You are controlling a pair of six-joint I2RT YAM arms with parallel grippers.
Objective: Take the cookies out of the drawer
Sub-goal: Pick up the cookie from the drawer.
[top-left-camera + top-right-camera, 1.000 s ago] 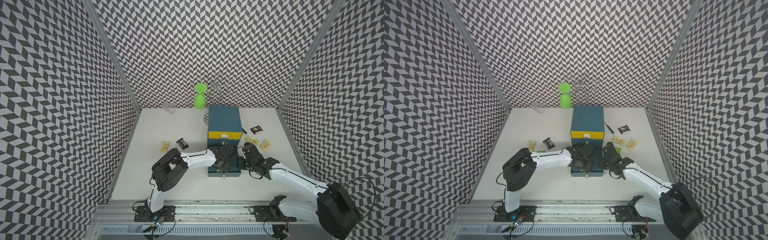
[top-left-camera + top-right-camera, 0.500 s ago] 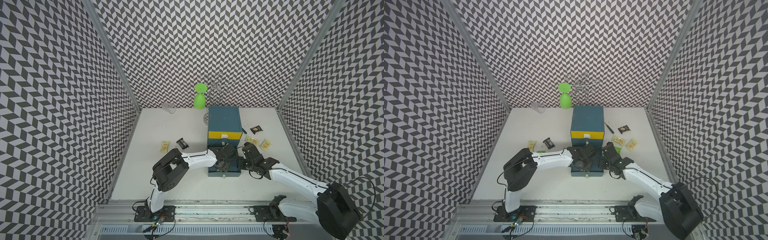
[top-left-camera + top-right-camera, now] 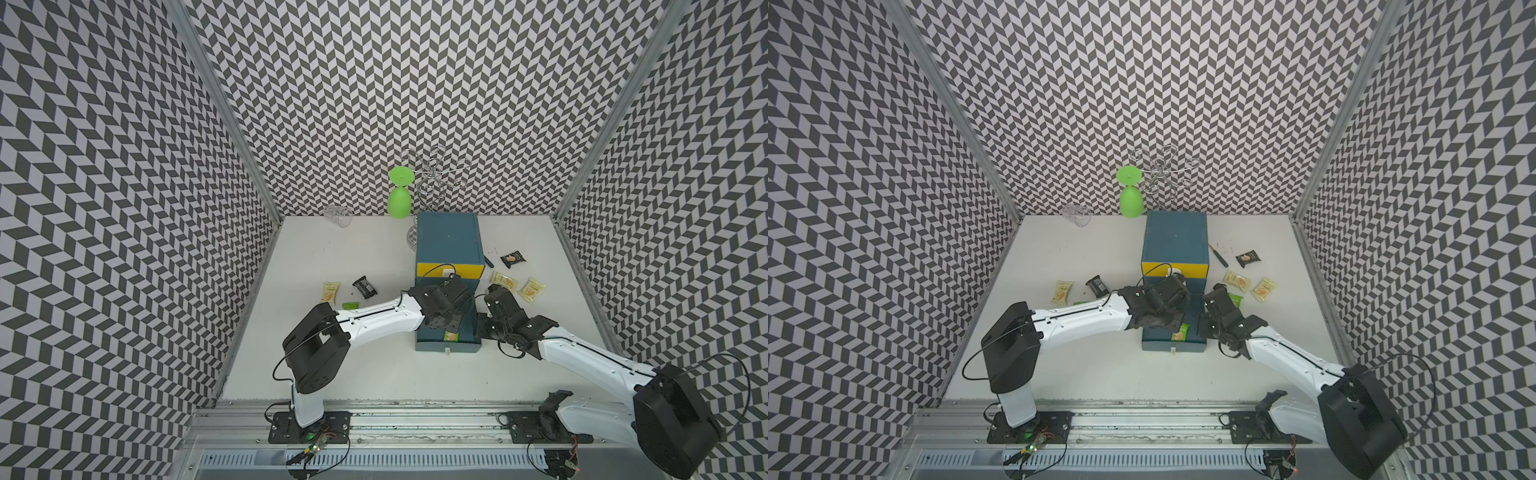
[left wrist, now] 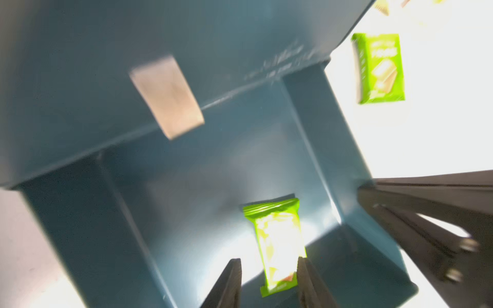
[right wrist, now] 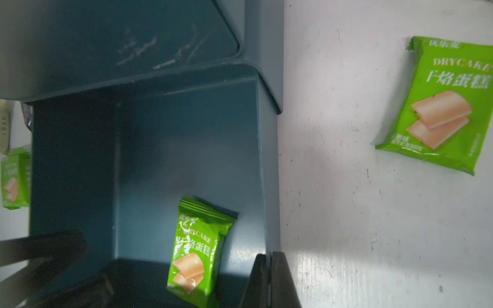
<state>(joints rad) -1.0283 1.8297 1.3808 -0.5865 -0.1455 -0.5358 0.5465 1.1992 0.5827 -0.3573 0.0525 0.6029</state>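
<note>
Left hand point(image 4: 269, 260) narrow, astride green cookie packet point(image 4: 277, 234) in drawer point(image 4: 80, 226) (we cannot confirm clamping), right hand point(image 5: 269, 256) closed on the drawer's side wall.

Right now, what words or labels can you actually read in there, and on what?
"DRYCAKE", with large Chinese characters below: green packet on the table.
"DRYCAKE": green packet in the drawer.
Print on the yellow packets, black packets and the rest: too small or blurred.
</note>
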